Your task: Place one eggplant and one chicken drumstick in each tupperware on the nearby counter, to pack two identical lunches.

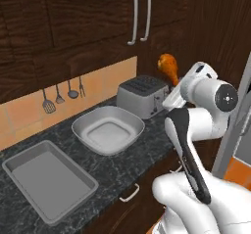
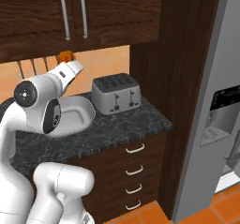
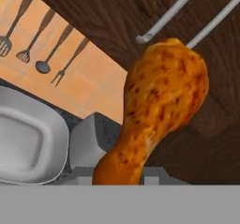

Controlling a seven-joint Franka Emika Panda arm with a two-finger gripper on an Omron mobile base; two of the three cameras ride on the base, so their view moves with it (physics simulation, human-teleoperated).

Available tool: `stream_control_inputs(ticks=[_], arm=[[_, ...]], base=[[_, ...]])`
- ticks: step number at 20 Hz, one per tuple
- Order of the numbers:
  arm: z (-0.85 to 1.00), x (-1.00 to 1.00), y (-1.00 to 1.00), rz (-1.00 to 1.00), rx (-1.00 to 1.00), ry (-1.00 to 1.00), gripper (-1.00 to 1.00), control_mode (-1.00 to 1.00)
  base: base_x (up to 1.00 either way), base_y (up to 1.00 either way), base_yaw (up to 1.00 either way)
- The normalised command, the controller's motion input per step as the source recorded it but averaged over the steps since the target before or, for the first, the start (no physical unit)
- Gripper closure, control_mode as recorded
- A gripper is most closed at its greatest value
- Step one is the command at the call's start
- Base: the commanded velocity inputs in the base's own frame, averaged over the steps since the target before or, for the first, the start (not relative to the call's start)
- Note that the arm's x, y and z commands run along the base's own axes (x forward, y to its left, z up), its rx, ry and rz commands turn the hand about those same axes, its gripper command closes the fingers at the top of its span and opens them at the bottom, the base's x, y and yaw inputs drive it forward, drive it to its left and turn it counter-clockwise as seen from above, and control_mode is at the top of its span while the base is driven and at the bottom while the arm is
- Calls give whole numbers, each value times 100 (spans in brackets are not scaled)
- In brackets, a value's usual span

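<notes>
My gripper [image 1: 173, 85] is shut on a chicken drumstick [image 1: 168, 66], held by its thin bone end with the fat end up, in the air in front of and higher than the toaster. The hand view has the glazed drumstick [image 3: 159, 110] close up, and it peeks over the arm [image 2: 65, 56] in the right base view. On the dark speckled counter [image 1: 127, 164] stand two tupperware: a white rounded-square dish [image 1: 81, 125] left of the toaster and a grey rectangular tray [image 1: 12, 167] further left. Both are empty. The white dish [image 3: 51, 120] lies below and left of the hand. The eggplant is out of view.
A silver four-slot toaster [image 1: 142, 96] stands at the counter's right end, beyond the hand and lower. Utensils [image 1: 61, 96] hang on the orange backsplash. Upper cabinet handles [image 1: 139, 12] are just above the drumstick. A tall wood panel and a grey fridge [image 2: 211, 101] close off the right.
</notes>
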Motion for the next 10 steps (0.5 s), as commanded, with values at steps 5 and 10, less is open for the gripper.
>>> stream_control_inputs(ticks=[5, 10], arm=[[-100, 3, 71, -6, -4, 6, 100, -100], [-69, 1, 43, 0, 2, 46, 100, -100]], base=[[0, 0, 0], [0, 0, 0]])
